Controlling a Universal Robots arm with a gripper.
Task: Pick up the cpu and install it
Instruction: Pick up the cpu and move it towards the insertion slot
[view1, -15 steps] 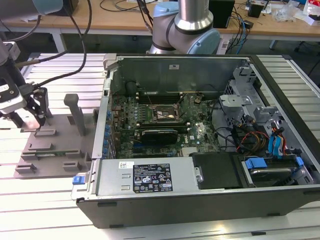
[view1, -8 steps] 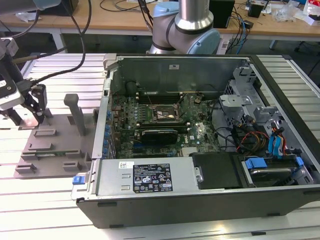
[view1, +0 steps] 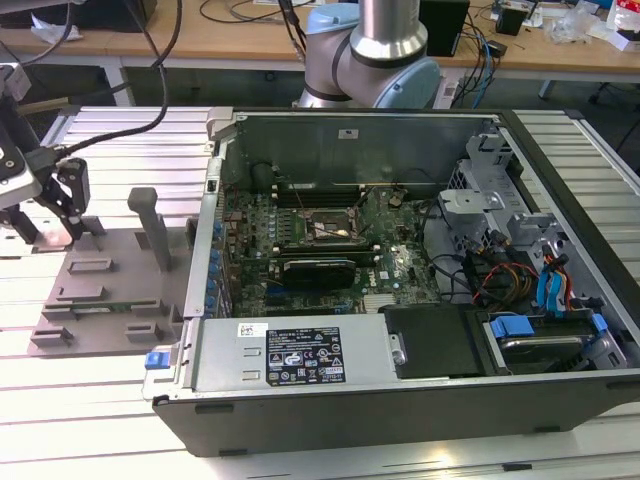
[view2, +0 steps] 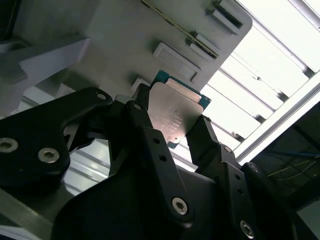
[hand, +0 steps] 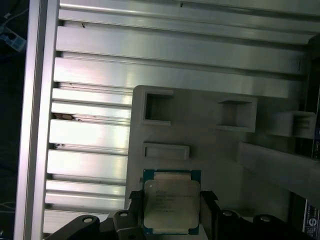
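The cpu (view2: 172, 107) (hand: 171, 200) is a small square chip with a pale silver top and a thin green rim. It sits between my gripper's black fingers (view2: 145, 120) (hand: 207, 202), one pressed against each of two opposite edges. My gripper (view2: 172, 114) (hand: 171, 206) is shut on it, just over the grey tray (hand: 200, 130) (view2: 130, 30). In the exterior view my gripper (view1: 48, 212) is at the tray's (view1: 110, 285) far corner on the exterior view's left. The black socket (view1: 328, 228) lies on the motherboard inside the open computer case (view1: 400, 260).
The grey tray carries raised blocks and an upright post (view1: 152, 225). The ribbed aluminium table (view1: 130, 130) (hand: 90, 135) runs under tray and case. The arm's base (view1: 375, 55) stands behind the case. Cables and drive bays (view1: 540, 290) fill the case on the exterior view's right.
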